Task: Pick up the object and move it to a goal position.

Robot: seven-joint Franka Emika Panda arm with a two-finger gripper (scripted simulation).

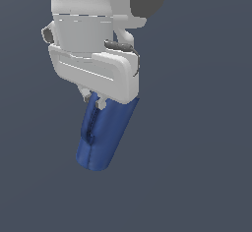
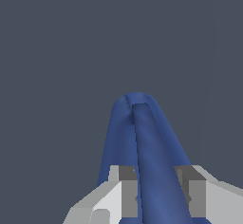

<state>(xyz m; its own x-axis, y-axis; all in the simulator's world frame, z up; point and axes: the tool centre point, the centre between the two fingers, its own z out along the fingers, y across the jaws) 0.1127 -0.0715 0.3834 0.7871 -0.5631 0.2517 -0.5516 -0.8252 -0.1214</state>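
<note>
With the white two-fingered tool (image 1: 98,101) clamped on the dark blue tall cylindrical mug (image 1: 104,135), which hangs tilted right below it and looks clear of any table, I'd guess we're mid-carry, so next it needs steady transport to the goal.

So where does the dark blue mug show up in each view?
Exterior view: the mug hangs tilted below the white hand, centre of frame.
Wrist view: the mug runs up from between the fingers, lower centre.
Shared landmark: the ridge along the mug's side.
</note>
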